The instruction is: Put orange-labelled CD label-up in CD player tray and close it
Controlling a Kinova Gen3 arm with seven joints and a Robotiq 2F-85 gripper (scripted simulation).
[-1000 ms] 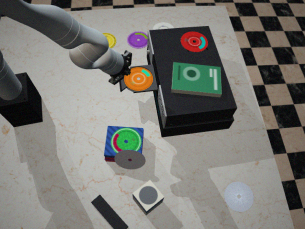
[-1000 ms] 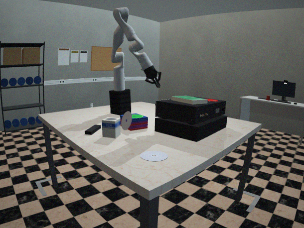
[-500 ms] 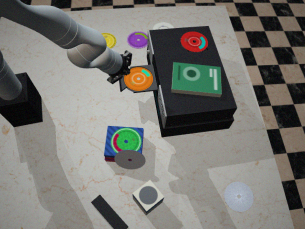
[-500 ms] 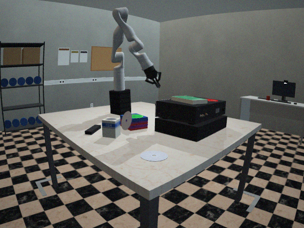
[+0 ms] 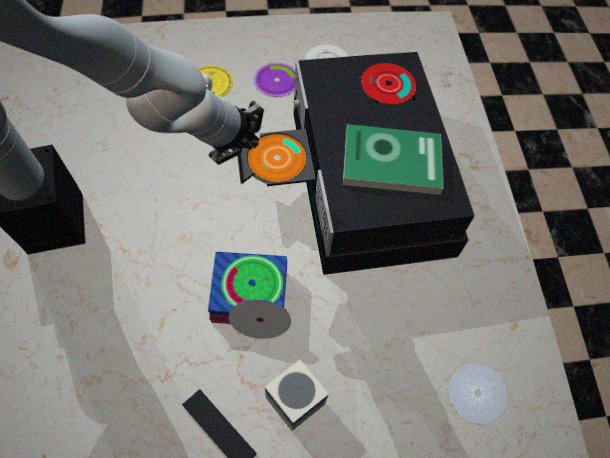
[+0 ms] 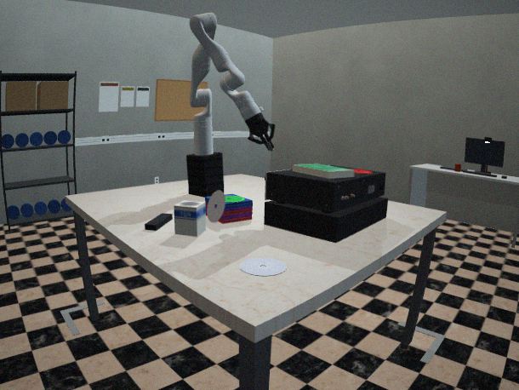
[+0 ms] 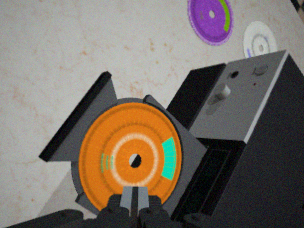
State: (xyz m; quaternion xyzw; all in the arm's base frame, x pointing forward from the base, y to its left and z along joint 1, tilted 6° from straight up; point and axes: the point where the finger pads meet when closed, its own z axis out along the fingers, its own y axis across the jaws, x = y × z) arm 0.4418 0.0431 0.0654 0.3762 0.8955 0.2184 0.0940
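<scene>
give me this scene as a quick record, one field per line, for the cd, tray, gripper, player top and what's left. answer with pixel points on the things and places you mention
cd: orange-labelled CD (image 5: 265, 167) (image 7: 100, 145), label up, in the tray
tray: tray (image 5: 309, 172) (image 7: 187, 145), slid out of the player
gripper: gripper (image 5: 239, 137) (image 6: 270, 149) (image 7: 135, 202), shut, nothing held, above the table
player: CD player (image 5: 350, 215) (image 6: 306, 187) (image 7: 270, 145), black
on player: green book (image 5: 400, 172) (image 6: 323, 169); red disc (image 5: 372, 92) (image 6: 362, 171)
task left: tray still to be closed
</scene>
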